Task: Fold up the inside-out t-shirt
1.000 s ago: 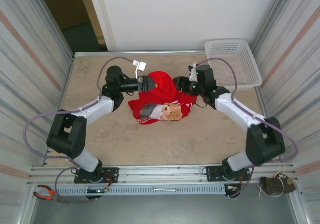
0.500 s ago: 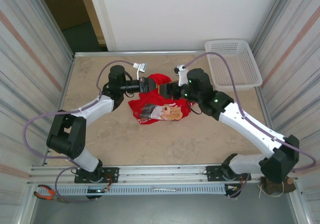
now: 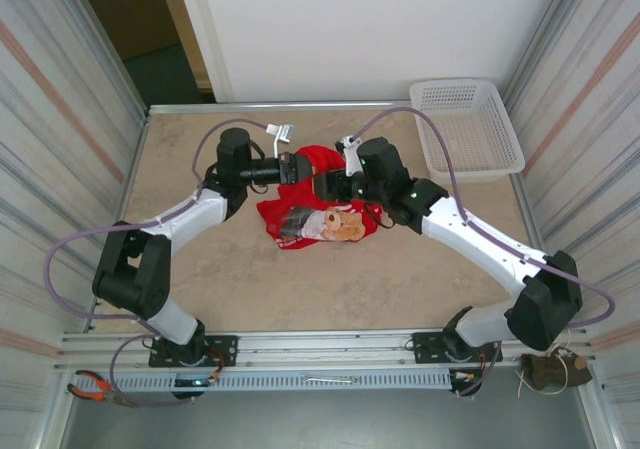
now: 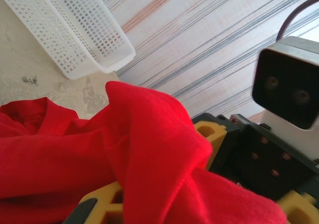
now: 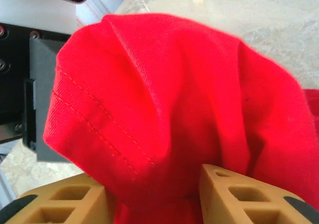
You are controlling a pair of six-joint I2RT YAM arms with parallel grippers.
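Currently the left claw [image 3: 297, 168] clamps the t-shirt [image 3: 312, 207]; the right claw [image 5: 152, 184], just opposite, straddles a fold, grip unclear. Pinching too little cloth could let it slip.

Matt red cloth t-shirt [image 5: 174, 84], white plastic mesh basket [image 3: 465, 119], mottled matt stone-look tabletop [image 3: 300, 289]

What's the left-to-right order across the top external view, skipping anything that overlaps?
orange-handled pliers → red t-shirt → white mesh basket → brownish bundle at the near right corner
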